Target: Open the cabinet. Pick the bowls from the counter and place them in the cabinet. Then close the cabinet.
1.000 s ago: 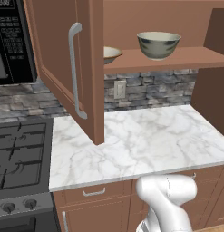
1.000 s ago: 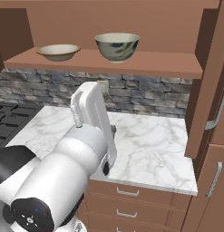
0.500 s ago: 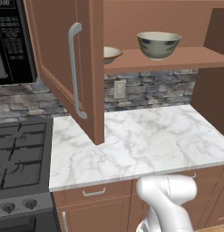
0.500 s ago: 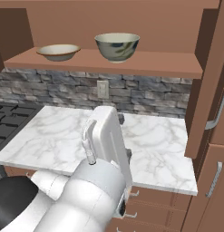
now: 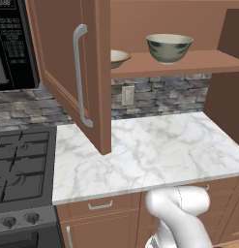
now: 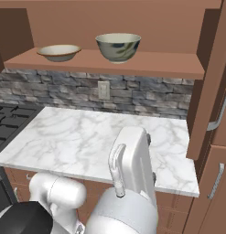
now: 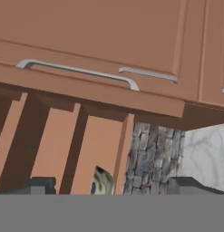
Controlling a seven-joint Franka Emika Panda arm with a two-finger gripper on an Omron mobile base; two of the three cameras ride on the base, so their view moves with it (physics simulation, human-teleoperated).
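Cabinet (image 5: 159, 19): both doors open; its shelf (image 5: 188, 63) is the landmark for every entry below.
Counter (image 5: 155, 150): directly under the shelf; bare marble, no bowl left on it.
Left door (image 5: 63, 63): swung out left of the shelf, its lower corner overhanging the counter's front left; unchanged over the last second.
Right door (image 6: 215, 91): swung out right of the shelf, edge-on in the right base view; unchanged likewise.
Arm (image 6: 132, 164): below and in front of the shelf; the one thing that has changed, folded back lower and nearer the base than a second ago.
Grey-green bowl (image 5: 169, 47): upright on the shelf, mid-span; unmoved.
Cream bowl (image 5: 117, 58): on the shelf, left of the other and well apart; unmoved.
Gripper (image 7: 115, 186): fingers spread wide, holding nothing; it looks up at a door's bar handle (image 7: 77, 72).
Judgement: placing looks complete; closing the doors remains.
Clearances: bowls sit behind the shelf's front edge, so the doors should swing shut freely; open room lies above the counter between the two doors.
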